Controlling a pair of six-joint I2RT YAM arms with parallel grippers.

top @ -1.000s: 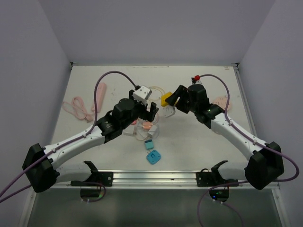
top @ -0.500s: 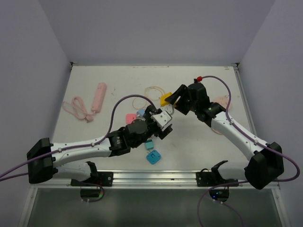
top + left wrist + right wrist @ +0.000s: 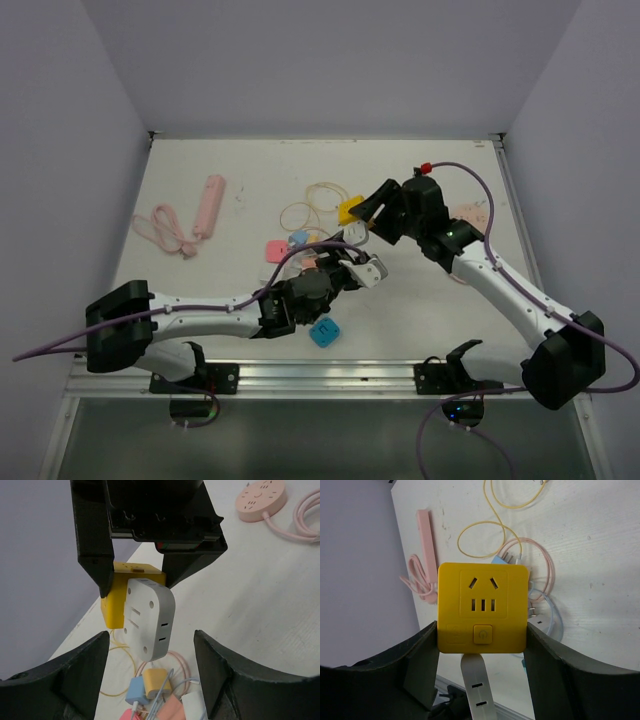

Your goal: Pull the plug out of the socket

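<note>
My right gripper point(image 3: 366, 212) is shut on a yellow cube socket point(image 3: 349, 210) and holds it above the table. In the right wrist view the socket point(image 3: 482, 607) sits between the fingers of that gripper point(image 3: 481, 630). A white flat plug point(image 3: 478, 690) sticks out of its lower side. In the left wrist view the white plug point(image 3: 149, 617) hangs on the yellow socket point(image 3: 113, 602). My left gripper point(image 3: 150, 642) is open and empty. Its fingers stand either side of the plug's near end with clear gaps. In the top view it point(image 3: 350, 254) is just below the socket.
A heap of small coloured chargers and cables point(image 3: 150, 690) lies under the plug, also in the top view point(image 3: 290, 245). A blue charger point(image 3: 323, 332) lies near the front. A pink power strip point(image 3: 208, 205) and cord lie at the left. A round pink socket point(image 3: 261, 497) lies at the right.
My left arm has swung down and to the right, stretching low across the table. Its open gripper has come up to the white plug. The right arm has hardly moved.
</note>
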